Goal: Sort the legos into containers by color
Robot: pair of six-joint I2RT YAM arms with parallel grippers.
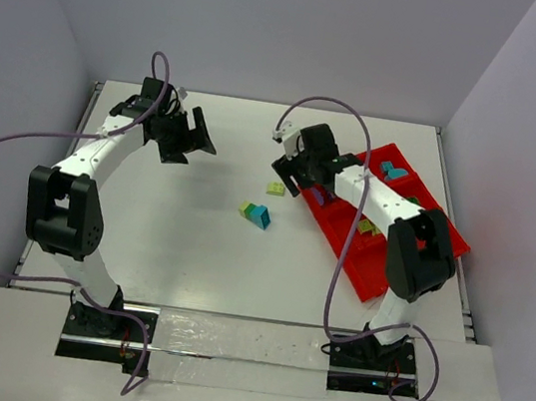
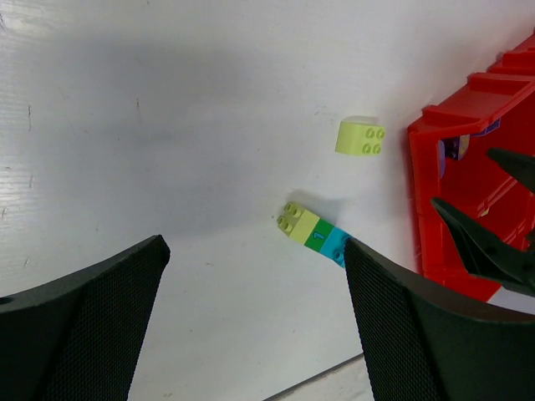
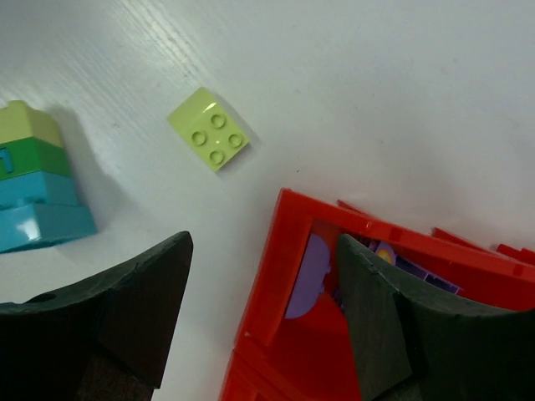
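Note:
A short stack of pale yellow, green and teal legos lies on the table, and a single pale yellow brick lies just beyond it. Both show in the left wrist view, the stack and the brick, and in the right wrist view, the stack and the brick. The red tray holds teal bricks, purple bricks and green and yellow ones. My right gripper is open and empty, straddling the tray's near corner wall. My left gripper is open and empty, high at the far left.
The tray's left wall stands close to the loose bricks. Grey walls enclose the table on three sides. The right gripper's fingers show in the left wrist view over the tray.

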